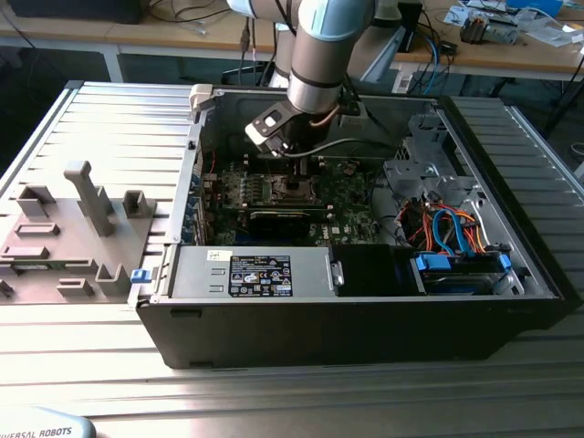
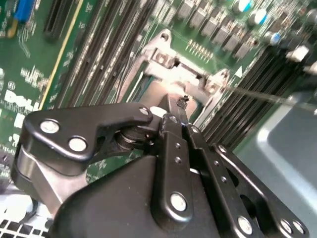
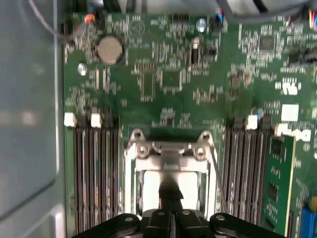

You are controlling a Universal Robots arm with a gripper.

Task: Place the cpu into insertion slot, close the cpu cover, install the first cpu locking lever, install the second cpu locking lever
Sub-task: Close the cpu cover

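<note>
In the first wrist view, memory banks [image 3: 96, 168] are seen beside the slot [image 3: 131, 166], over which the cover [image 3: 168, 148] is laid flat. The cpu [image 3: 147, 191] is seated beneath, pale through the opening. The end effector [image 3: 169, 192] is closed on nothing, its tip over the cpu's middle; contact cannot be told. A thin lever [image 3: 214, 168] is seen alongside.
</note>
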